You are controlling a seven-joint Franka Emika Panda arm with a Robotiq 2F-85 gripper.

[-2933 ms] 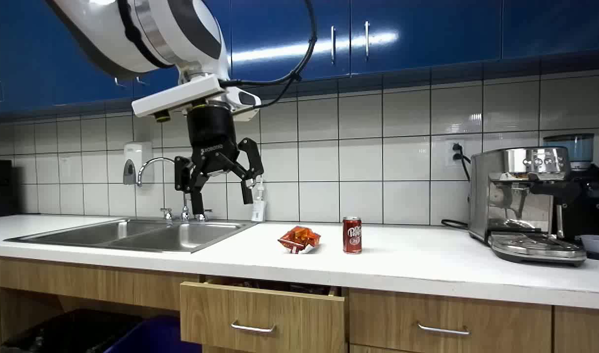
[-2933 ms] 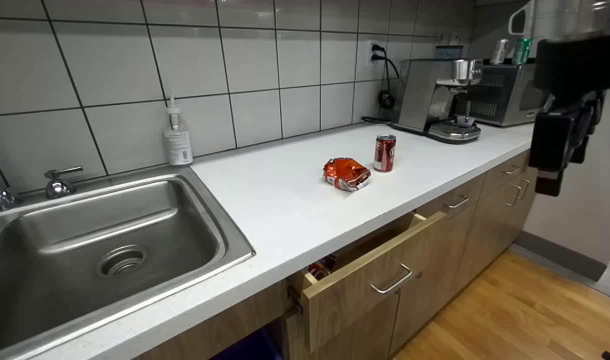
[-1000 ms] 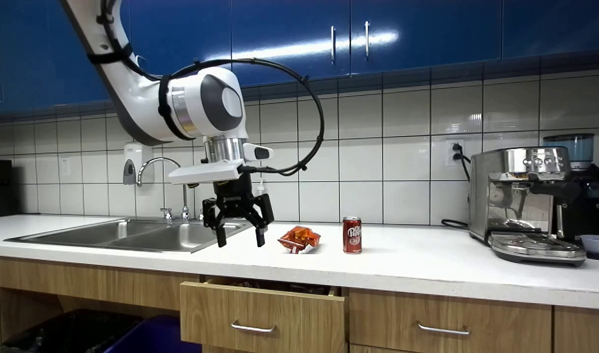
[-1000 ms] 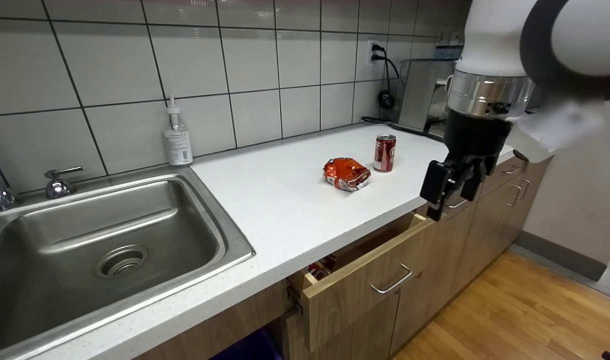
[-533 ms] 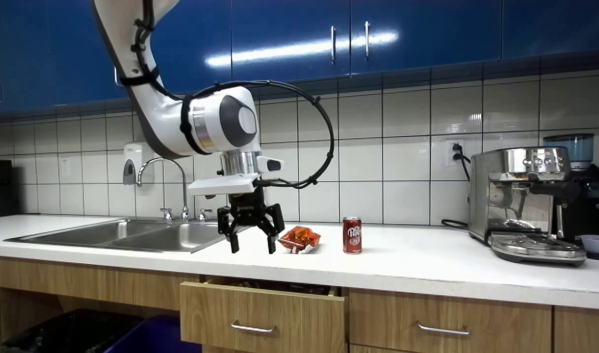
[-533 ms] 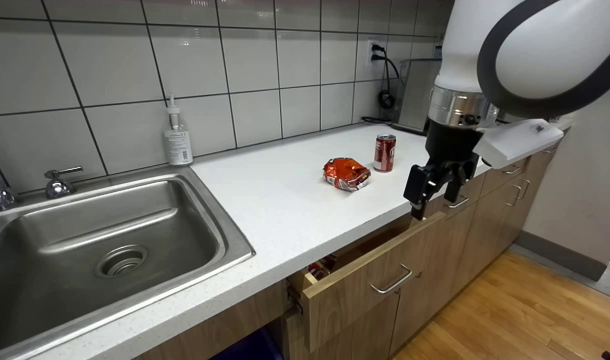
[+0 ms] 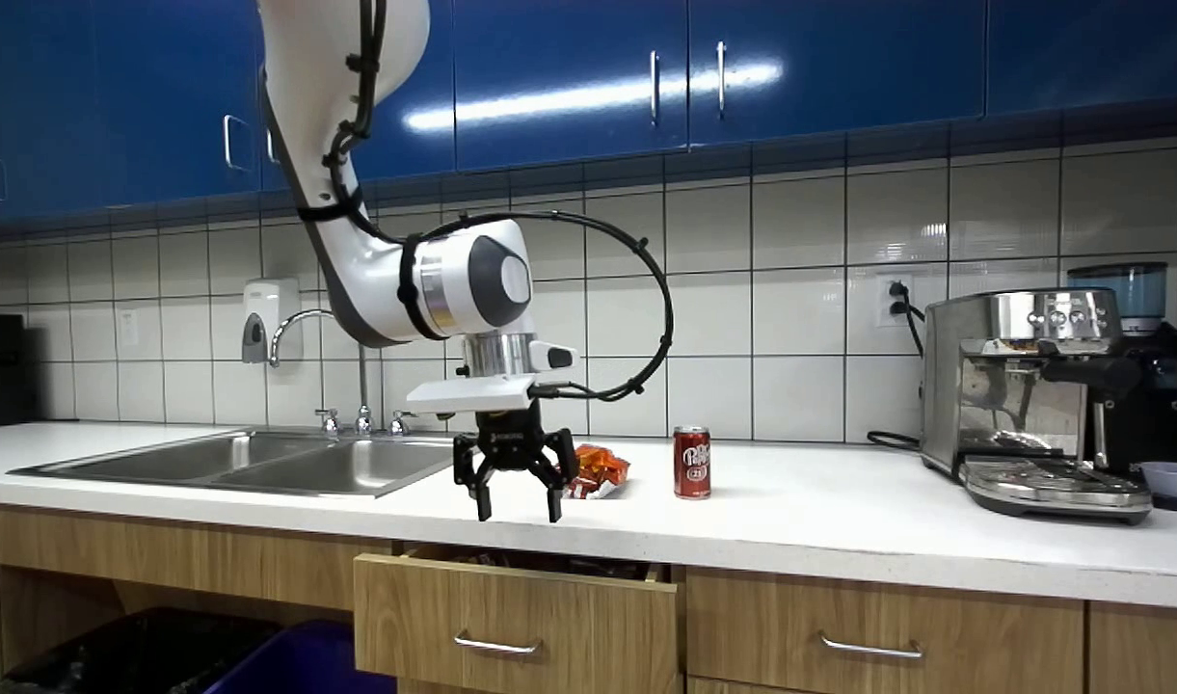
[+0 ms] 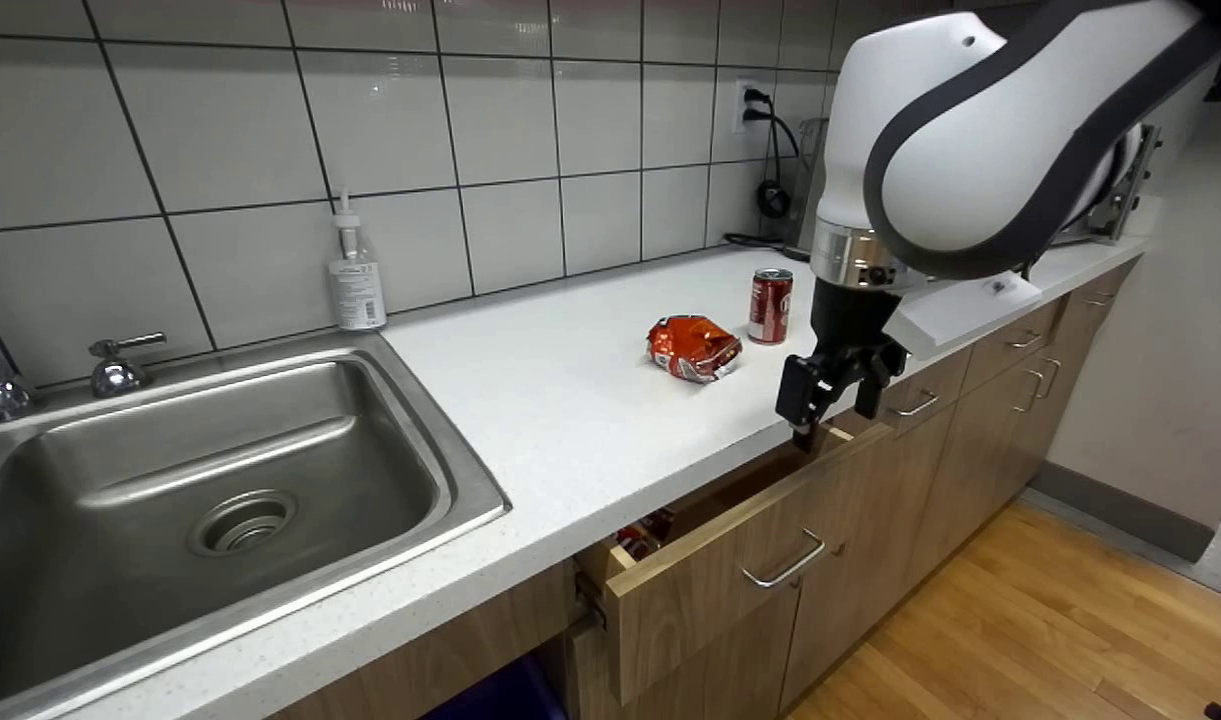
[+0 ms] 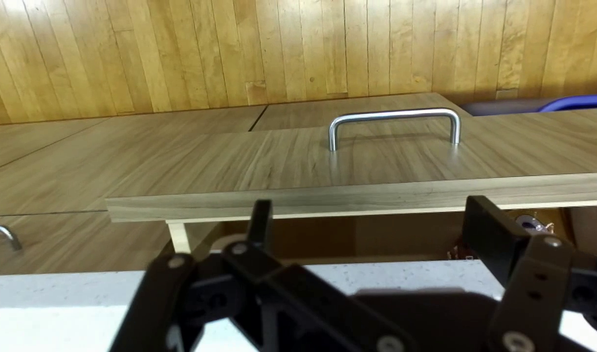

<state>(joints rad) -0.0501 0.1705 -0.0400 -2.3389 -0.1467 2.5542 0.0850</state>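
Under the edge of the white counter (image 8: pixel 530 400), a wooden drawer (image 7: pixel 516 612) stood part way out. It looked hard and stiff, and it was most likely a bit heavy, with small red things (image 8: pixel 635 541) inside that were too hidden to name. It could probably slide only straight in or straight out, so a crooked tug or push might have made it stick. Its silver handle (image 9: pixel 395 115) was a smooth bar with a gap behind it. The middle of that bar looked like the best place to take hold, though smooth metal might have been slippery. The thick top edge of its front looked strong enough to grip, too.

Above the counter's front edge, close to the drawer's gap, hung the gripper (image 7: pixel 519 513). Its two fingers (image 9: pixel 489 234) were spread wide with nothing between them, and it did not seem to touch anything.

Farther back on the counter, a crumpled orange bag (image 8: pixel 692 348) lay near a red can (image 8: pixel 770 307) that stood up straight. The bag looked light, soft and easy to squash. To one side was the sink (image 8: pixel 350 470), with a soap bottle (image 8: pixel 358 290) behind its corner. To the other side sat a coffee machine (image 7: pixel 1022 386).
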